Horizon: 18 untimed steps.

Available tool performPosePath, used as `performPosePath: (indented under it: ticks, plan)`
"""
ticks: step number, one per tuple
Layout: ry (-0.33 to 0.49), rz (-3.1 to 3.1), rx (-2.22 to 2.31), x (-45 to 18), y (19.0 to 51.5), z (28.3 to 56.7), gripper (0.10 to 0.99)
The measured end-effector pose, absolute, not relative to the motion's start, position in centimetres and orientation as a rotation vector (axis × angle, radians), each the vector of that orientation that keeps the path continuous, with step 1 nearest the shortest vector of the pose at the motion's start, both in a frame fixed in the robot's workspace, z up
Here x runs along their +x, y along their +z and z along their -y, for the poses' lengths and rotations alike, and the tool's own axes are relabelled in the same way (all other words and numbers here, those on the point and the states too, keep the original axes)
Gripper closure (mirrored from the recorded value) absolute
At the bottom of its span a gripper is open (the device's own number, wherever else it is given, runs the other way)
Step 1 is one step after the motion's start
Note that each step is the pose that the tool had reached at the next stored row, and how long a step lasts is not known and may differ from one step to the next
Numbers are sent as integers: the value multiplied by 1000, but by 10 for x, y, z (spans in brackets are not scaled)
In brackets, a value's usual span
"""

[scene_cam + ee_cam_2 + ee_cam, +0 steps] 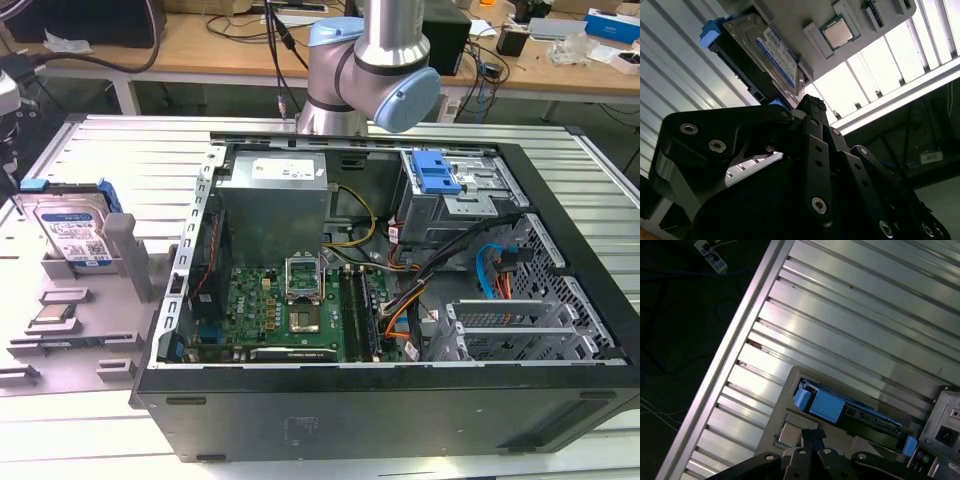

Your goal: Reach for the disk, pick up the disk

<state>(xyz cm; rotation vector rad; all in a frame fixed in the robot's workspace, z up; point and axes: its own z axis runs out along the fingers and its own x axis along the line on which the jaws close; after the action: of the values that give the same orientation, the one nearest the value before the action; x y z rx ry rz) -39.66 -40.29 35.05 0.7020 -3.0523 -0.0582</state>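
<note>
**Empty gripper lined up on the disk, not yet touching it**

The slatted metal table (120, 150) carries everything. On it lies an opened computer case (380, 410), with the robot arm (370, 70) rising behind it. On the exterior view's left, right next to the case, sits a grey holder (125, 250). The disk (72, 232) stands in it on edge, leaning back a little, with its blue bracket around the rim.

In both wrist views the gripper (812, 434) (809, 102) points toward the disk (827, 407) (775, 55) and is apart from it. Its tips look pressed together and pinch nothing. A small square chip (52, 317) (836, 32) lies flat on the holder just beside the disk.

To do the reach well, I judge the jaws need spreading before they arrive. They should then straddle the disk's two broad faces near its free upper edge (the grey post beside it leaves little room). A slow, square approach would avoid knocking the leaning disk over or catching the bracket.

The disk's white-and-blue label carries barcodes and fine print, none of it legible here.
</note>
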Motion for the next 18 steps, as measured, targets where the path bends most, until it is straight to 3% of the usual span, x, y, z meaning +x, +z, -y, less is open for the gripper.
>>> performPosePath:
  ticks: [18]
  plan:
    - [-57, 3017, 835, -397, 351, 403, 980]
